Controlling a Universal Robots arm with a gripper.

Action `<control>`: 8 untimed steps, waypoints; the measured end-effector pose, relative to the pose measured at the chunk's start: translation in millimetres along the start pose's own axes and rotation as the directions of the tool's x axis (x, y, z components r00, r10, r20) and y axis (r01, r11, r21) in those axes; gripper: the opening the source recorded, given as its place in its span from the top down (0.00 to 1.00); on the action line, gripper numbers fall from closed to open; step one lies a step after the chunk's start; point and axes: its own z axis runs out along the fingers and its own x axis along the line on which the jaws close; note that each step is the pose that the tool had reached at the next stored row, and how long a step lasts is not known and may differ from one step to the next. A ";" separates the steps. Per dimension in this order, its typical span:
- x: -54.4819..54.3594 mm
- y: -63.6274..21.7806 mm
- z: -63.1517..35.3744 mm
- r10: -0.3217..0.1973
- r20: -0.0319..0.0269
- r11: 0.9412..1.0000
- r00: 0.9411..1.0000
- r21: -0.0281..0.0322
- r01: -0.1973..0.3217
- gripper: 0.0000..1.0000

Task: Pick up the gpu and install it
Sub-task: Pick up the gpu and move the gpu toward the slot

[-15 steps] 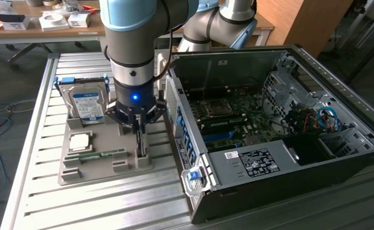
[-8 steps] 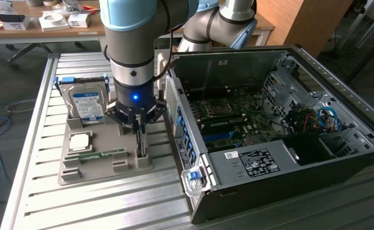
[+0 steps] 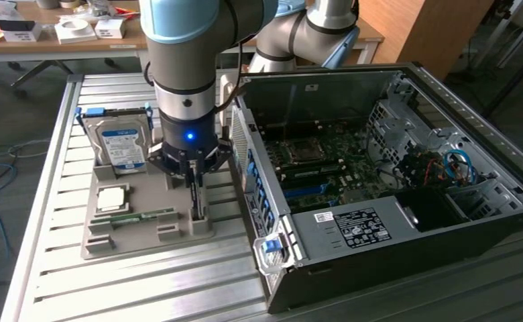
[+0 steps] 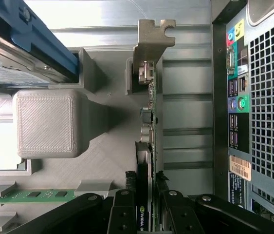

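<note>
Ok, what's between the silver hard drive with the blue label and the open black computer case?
The thin dark gpu card, standing edge-on in the grey holder, with the gripper over its top; the exterior view shows it.

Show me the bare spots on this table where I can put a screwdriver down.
Bare table lies between the grey holder and the near edge, and behind the hard drive. Crowded: the narrow gap between holder and computer case, where the gripper sits over the gpu.
</note>
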 end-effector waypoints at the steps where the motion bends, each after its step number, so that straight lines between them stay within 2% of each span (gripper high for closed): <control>1: 0.0 0.0 0.0 0.000 0.000 1.000 1.000 0.000 0.000 0.74; 8: 0.1 0.3 -6.6 -0.003 0.001 1.000 1.000 -0.001 0.003 0.74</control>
